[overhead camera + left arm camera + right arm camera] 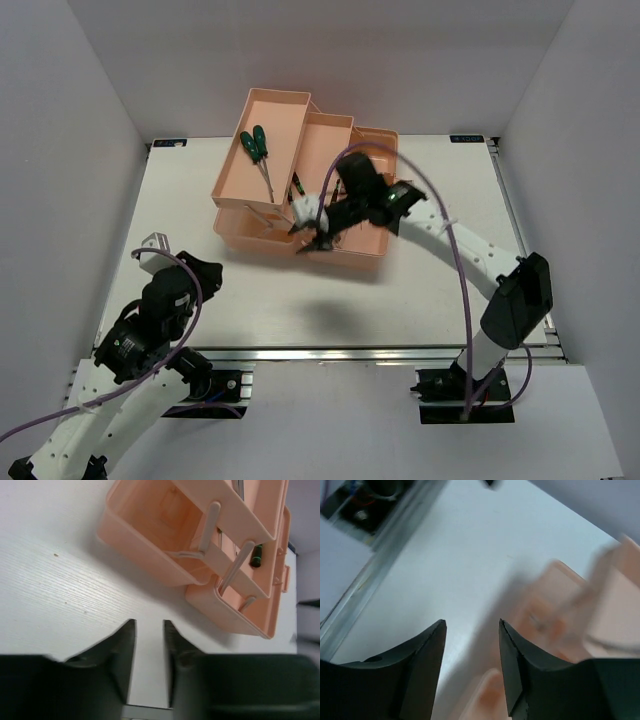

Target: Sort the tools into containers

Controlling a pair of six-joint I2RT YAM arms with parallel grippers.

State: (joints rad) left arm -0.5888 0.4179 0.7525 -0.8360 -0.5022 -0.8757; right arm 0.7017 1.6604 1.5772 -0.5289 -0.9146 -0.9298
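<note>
The salmon-pink toolbox (340,255) stands open at the far middle of the table with its trays fanned out. Two dark green screwdrivers (256,146) lie in the left tray (232,160). A slim black-green one (297,186) lies in the compartment beside it. My right gripper (308,238) hovers over the toolbox's front part, open and empty; in the right wrist view (472,625) the toolbox (615,605) is blurred. My left gripper (152,248) is open and empty, high over the table (60,580) and to the toolbox's near left. The left wrist view (149,630) shows the toolbox (145,545) and one green handle (256,556).
White walls close in the table on the left, the right and the back. A metal rail (330,353) runs along the table's near edge. The right arm (470,265) arches over the table's right half.
</note>
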